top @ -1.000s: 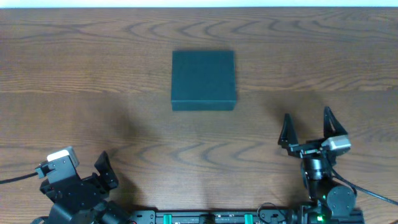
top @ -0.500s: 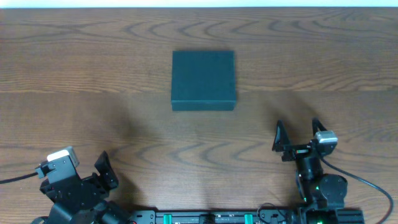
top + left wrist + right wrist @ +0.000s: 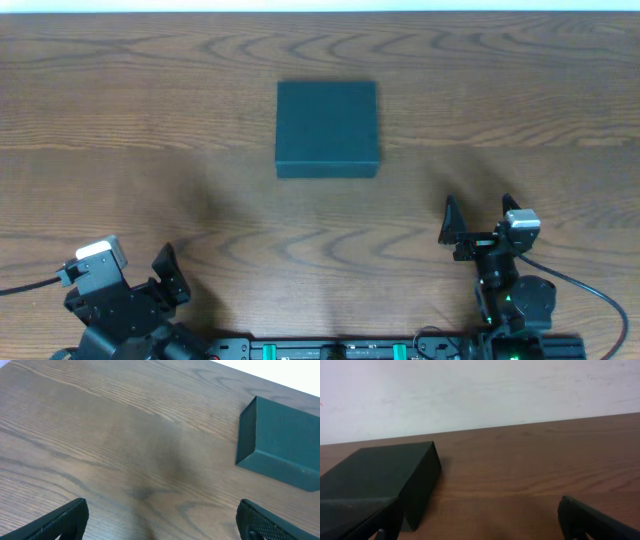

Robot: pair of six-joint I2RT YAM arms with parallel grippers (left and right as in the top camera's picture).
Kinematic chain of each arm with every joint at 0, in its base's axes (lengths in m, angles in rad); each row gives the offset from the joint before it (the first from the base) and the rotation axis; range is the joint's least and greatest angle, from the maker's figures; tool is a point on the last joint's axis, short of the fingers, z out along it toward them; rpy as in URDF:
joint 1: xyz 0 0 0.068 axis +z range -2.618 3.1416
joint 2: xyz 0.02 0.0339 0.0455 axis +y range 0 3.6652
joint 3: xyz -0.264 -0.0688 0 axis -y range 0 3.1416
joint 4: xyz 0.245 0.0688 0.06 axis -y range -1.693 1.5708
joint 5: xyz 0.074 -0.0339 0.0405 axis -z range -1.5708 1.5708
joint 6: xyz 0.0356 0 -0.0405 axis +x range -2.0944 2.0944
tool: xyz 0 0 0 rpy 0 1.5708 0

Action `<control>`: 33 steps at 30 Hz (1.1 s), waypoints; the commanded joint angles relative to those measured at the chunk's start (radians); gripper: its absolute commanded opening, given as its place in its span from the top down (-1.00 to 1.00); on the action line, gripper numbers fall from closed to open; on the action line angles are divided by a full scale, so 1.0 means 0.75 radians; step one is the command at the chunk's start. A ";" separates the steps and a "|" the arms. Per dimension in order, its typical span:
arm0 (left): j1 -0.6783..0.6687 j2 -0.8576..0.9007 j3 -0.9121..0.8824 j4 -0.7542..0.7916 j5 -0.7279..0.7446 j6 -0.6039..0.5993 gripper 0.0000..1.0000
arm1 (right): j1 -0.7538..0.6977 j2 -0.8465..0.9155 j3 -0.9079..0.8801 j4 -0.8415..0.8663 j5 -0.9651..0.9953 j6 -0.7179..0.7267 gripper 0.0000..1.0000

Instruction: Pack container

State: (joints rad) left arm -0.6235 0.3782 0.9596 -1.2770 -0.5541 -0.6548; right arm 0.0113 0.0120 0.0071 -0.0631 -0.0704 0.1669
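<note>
The container (image 3: 328, 129) is a square dark teal box with its lid closed, lying on the wooden table a little above the middle. It also shows in the left wrist view (image 3: 282, 448) at the right and in the right wrist view (image 3: 377, 482) at the left. My left gripper (image 3: 165, 278) is open and empty at the near left edge; its fingertips frame bare wood in the left wrist view (image 3: 162, 522). My right gripper (image 3: 480, 218) is open and empty, near the front right, well short of the container.
The wooden table (image 3: 150, 130) carries nothing else. A white wall (image 3: 480, 390) stands beyond its far edge. The arm bases and cables (image 3: 590, 300) sit along the near edge.
My right gripper moved down over the second and now holds still. The left arm and the container have not moved.
</note>
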 commanded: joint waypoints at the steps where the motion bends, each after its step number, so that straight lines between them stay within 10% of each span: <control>1: 0.003 -0.004 -0.001 -0.003 -0.018 -0.009 -0.90 | -0.008 -0.007 -0.002 -0.009 0.019 -0.024 -0.98; 15: 0.005 -0.004 -0.009 0.003 -0.036 -0.011 -0.90 | -0.008 -0.007 -0.002 -0.009 0.019 -0.024 -0.98; 23: 0.030 -0.012 -0.267 0.689 -0.118 0.239 -0.91 | -0.008 -0.007 -0.002 -0.009 0.019 -0.024 -0.99; 33: 0.248 -0.117 -0.662 1.559 0.365 0.728 -0.91 | -0.008 -0.007 -0.002 -0.009 0.019 -0.024 -0.98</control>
State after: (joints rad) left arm -0.4736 0.3248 0.5056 -0.1577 -0.3950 -0.2291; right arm 0.0113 0.0120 0.0071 -0.0635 -0.0689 0.1665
